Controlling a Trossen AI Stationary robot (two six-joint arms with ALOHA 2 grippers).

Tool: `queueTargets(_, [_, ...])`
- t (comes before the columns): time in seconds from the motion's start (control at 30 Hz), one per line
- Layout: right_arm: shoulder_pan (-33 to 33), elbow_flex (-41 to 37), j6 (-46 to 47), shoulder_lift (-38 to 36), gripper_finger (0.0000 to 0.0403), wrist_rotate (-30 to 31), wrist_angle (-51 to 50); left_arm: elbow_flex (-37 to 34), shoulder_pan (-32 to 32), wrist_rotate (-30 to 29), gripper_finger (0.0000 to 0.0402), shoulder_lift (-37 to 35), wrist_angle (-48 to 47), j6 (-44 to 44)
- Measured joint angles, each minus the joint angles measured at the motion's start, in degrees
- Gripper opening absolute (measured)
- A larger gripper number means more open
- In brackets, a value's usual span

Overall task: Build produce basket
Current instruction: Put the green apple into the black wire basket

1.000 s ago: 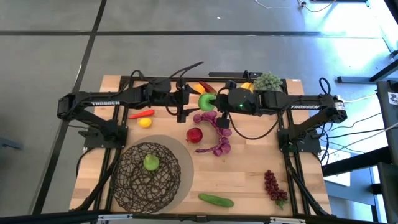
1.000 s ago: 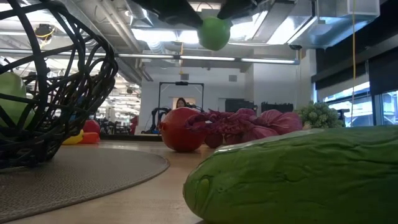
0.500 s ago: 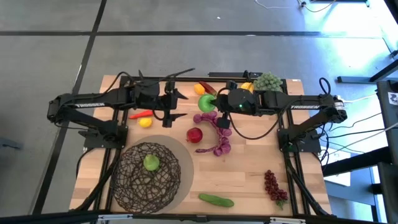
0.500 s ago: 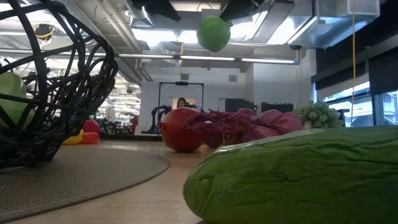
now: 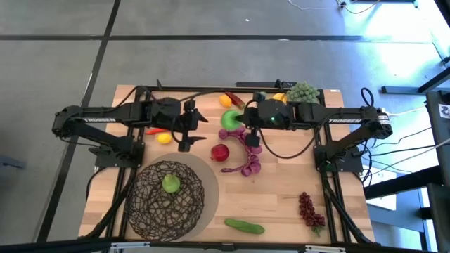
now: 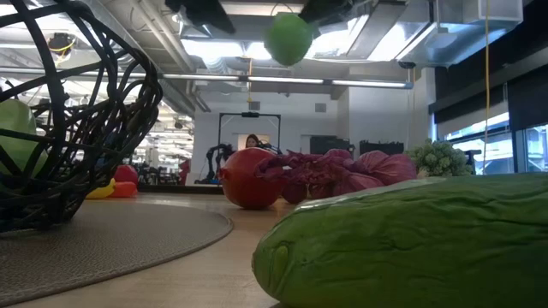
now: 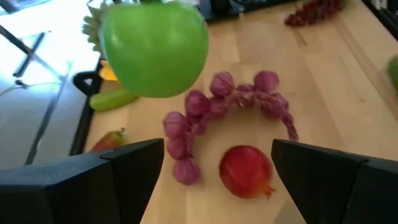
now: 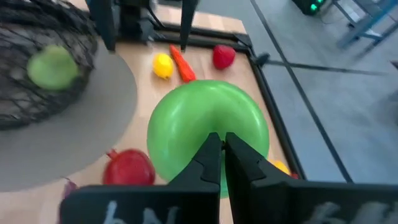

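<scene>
Grey floor (image 5: 56, 63) with dark seams surrounds the wooden table (image 5: 281, 190). Across the room, ceiling light strips (image 6: 360, 83) glow, windows (image 6: 492, 133) sit right, and a person (image 6: 252, 142) is far back.

Green apple (image 5: 230, 118), centre top of the high view: bright green. 
Basket (image 5: 166, 199), lower left: dark brown-black open wire mesh, a pale green apple (image 5: 171, 183) inside. 
Mat (image 5: 208, 184): plain grey. 
Pomegranate (image 5: 220, 152): red. 
Braid of bulbs (image 5: 247, 151): purple. 
Grape bunch (image 5: 308, 210), lower right: dark red. 
Cucumber (image 5: 244, 225): green. 
Lemon (image 5: 164, 138): yellow. 
Chili (image 5: 156, 129): red. 
Table (image 5: 281, 190): pale wood grain.
</scene>
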Motion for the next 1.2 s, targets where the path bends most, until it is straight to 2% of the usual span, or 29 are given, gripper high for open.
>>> queueTargets(0.13, [0.02,1.66,0.04,0.38,0.0000,-0.93,-0.01,0.13,-1.60,0.02,0.0291,-1.51,0.20,-0.02])
queueTargets(0.27, [-0.02,7.02,-0.41,2.95,0.0000,-5.05,-1.08,0.03,-2.71,0.00,0.0291,-2.88,-1.26,-0.03])
queueTargets(0.47, [0.03,22.07,-2.67,12.75,0.0000,-6.51,-12.12,0.05,-4.25,-0.58,0.0291,-8.08,-5.02,-0.40])
queueTargets(0.6, [-0.02,32.70,-4.25,19.20,0.0000,-8.98,-17.66,0.01,-5.46,-4.93,0.0291,-12.19,-10.32,-2.60])
queueTargets(0.77, [0.11,43.91,-4.92,26.07,0.0000,-16.77,-20.84,-0.04,-6.49,-8.99,0.0291,-16.83,-17.67,-2.98])
queueTargets(0.87, [0.18,49.37,-4.91,30.03,0.0000,-21.61,-21.86,0.15,-6.51,-9.45,0.0291,-19.11,-19.52,-2.99])
queueTargets(1.0, [0.54,53.72,-4.84,34.76,0.0000,-25.11,-22.10,0.09,-6.50,-10.98,0.0291,-21.85,-23.49,-3.05])
queueTargets(1.2, [0.89,52.93,-2.68,38.72,0.0000,-28.62,-19.12,0.04,-6.50,-12.24,0.0291,-25.10,-26.00,-2.81])
